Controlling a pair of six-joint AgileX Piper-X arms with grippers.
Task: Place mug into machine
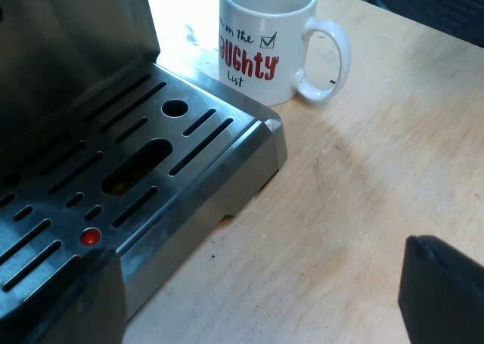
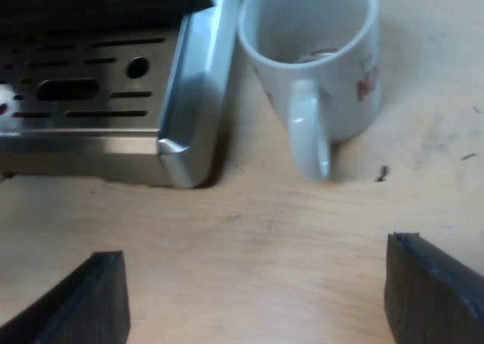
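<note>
Bare table [image 2: 249,223] is lying open between the right gripper [image 2: 253,295] and the mug [image 2: 318,57], handle facing the spread jaws. The machine's drip tray [image 2: 193,94] is crowding the mug's one side, just beside it.

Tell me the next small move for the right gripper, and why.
Probably ease the right gripper forward toward the handle of the mug. Its fingers are open, the mug stands upright on the table beside the corner of the drip tray, not on it, and the handle points at the gripper, with bare table between them.
</note>
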